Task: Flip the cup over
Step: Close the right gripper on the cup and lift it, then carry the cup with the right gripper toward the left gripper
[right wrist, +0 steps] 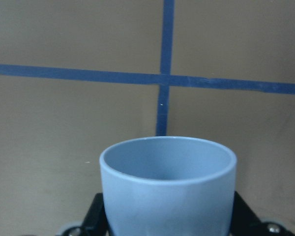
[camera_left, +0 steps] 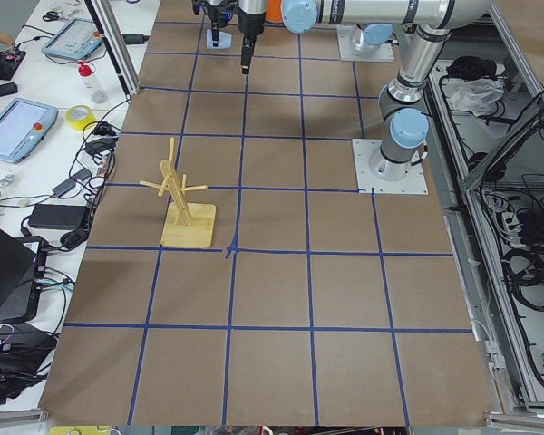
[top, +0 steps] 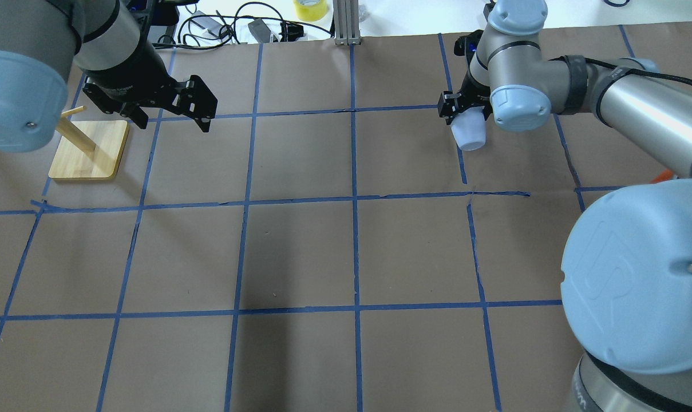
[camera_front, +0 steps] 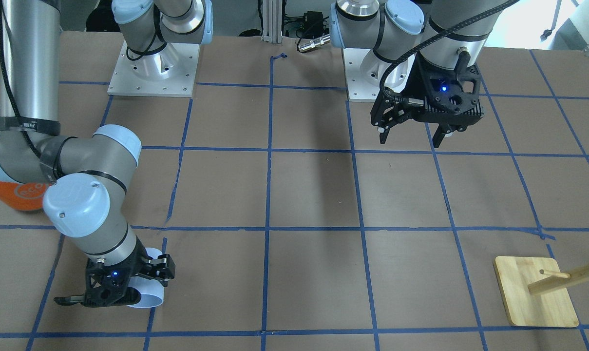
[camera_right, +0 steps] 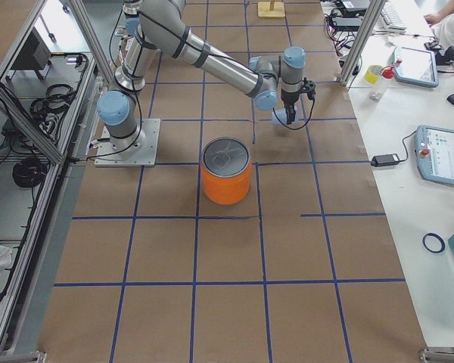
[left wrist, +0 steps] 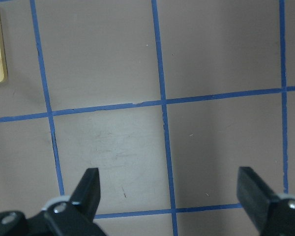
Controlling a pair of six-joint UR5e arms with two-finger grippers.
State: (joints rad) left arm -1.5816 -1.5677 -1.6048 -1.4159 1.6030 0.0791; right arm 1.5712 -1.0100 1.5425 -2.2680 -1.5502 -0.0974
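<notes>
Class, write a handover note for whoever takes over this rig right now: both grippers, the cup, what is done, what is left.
Right gripper: shut on the cup, low over the table.
Left gripper: open, empty, hovering near the rack.
Cup: lies roughly on its side in the grip; I cannot tell whether it touches the table.
Done: cup grasped.
Left: probably finish the turn, set the cup down, release.

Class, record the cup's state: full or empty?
Empty as far as visible: the cup shows only bare inner wall; its bottom is hidden.
</notes>
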